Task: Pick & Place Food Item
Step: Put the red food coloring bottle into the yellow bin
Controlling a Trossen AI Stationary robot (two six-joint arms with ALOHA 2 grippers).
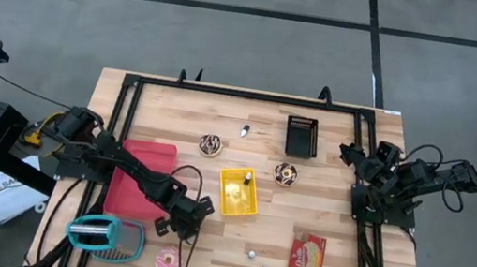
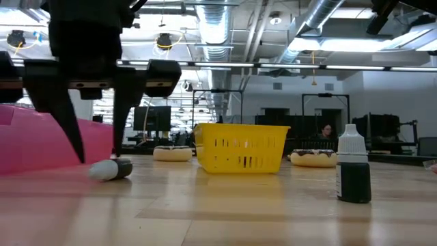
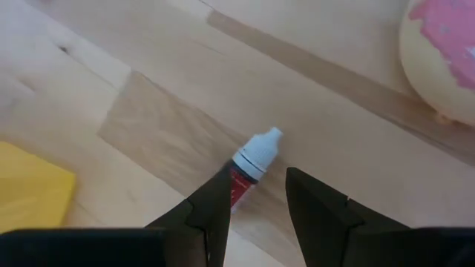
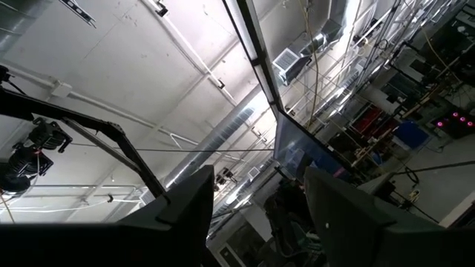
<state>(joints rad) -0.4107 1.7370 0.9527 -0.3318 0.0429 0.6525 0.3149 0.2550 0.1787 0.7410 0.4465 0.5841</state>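
Left gripper (image 3: pixel 256 200) hangs with jaws apart over a small dropper bottle (image 3: pixel 251 163) lying on the table (image 3: pixel 148 89).

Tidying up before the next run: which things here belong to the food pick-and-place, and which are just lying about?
In play: left gripper, open over the small bottle; maybe the yellow basket.

Lying about: pink donut, chocolate donuts, snack packet, black tray, pink tray, upright bottle; right gripper parked aside.

My left gripper (image 1: pixel 169 228) points down at the table's front, its two dark fingers (image 3: pixel 210 215) parted. My right gripper (image 1: pixel 348 154), jaws apart, rests folded at the right edge.
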